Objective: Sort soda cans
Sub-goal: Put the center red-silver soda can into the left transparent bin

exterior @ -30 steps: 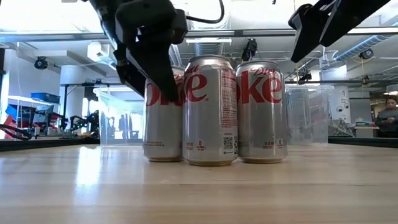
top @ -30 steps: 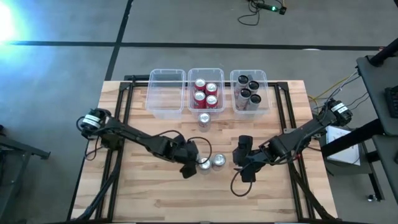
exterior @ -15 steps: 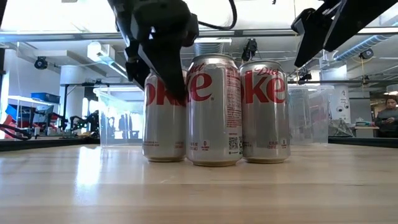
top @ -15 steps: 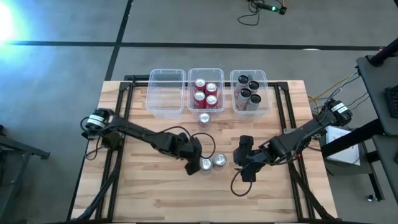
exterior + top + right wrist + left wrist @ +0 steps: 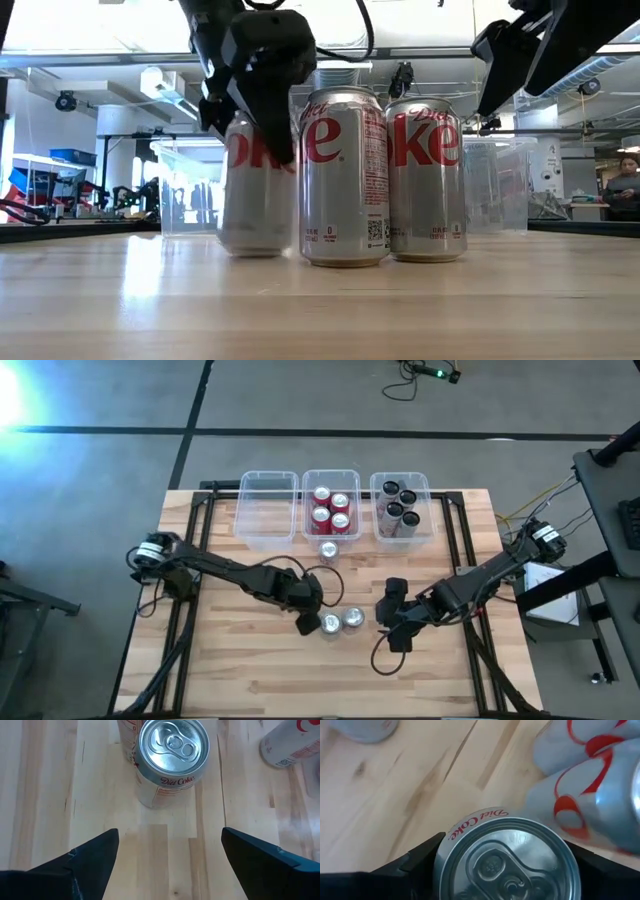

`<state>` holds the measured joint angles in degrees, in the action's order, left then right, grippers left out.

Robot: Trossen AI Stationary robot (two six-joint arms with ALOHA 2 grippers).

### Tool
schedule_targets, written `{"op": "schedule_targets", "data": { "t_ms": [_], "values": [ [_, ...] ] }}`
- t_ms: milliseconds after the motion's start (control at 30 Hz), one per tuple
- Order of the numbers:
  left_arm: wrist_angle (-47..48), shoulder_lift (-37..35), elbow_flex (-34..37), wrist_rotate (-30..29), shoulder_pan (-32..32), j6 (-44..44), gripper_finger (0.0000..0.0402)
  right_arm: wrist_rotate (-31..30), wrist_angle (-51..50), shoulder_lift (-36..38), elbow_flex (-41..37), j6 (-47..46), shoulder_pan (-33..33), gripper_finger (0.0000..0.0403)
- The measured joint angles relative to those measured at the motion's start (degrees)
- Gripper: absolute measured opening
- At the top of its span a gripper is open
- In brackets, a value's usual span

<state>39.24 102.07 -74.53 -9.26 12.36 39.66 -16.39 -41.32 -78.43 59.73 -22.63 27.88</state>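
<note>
1. Mid-frame in the high view, the left gripper (image 5: 308, 622) clasps a silver can (image 5: 255, 185).
2. Two more silver cans (image 5: 352, 619) stand just right of it.
3. Right of those, the right gripper (image 5: 392, 628) hangs spread, holding nothing.

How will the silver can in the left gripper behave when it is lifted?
The silver can is probably stiff: its tab looks unopened, so it may be full and fairly heavy. Its smooth round wall could slip or turn between the left gripper's fingers. Tall and upright, it may tip if nudged.
</note>
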Motion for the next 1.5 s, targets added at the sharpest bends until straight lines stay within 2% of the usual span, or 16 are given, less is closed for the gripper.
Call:
{"op": "schedule_targets", "data": {
  "t_ms": [200,367,533,667,900,1033,1167,1500],
  "values": [
    [7.7,-7.5,-4.8,-2.0,-0.4,-1.0,0.0286,1.0,-0.3,0.0,1.5,1.4,0.0,0.0329],
    [10.4,-15.1,-8.3,-4.5,-4.2,-3.0,0.0286,1.3,1.7,0.0,1.9,3.2,0.0,0.0310],
    [14.6,-20.7,-11.3,-8.0,-11.6,-5.0,0.0286,0.9,3.9,-0.1,1.8,3.2,0.0,0.0292],
    [15.1,-22.3,-12.6,-9.0,-21.3,-8.4,0.0286,-3.4,6.6,-0.2,1.8,3.1,0.0,0.0277],
    [15.8,-20.2,-12.8,-4.9,-38.8,-15.0,0.0286,-6.5,10.4,-1.3,1.7,2.9,-0.2,0.0252],
    [15.7,-19.2,-12.6,-4.3,-45.7,-16.5,0.0286,-6.5,10.8,-3.0,1.7,1.7,-0.2,0.0240],
    [16.3,-15.6,-12.1,-4.0,-49.1,-16.9,0.0286,-6.7,10.9,-5.2,1.7,1.9,-0.3,0.0231],
    [13.3,-5.5,-12.1,-5.8,-52.4,-16.1,0.0286,-6.6,13.7,-8.8,1.8,2.4,-0.8,0.0226]
  ]
}}
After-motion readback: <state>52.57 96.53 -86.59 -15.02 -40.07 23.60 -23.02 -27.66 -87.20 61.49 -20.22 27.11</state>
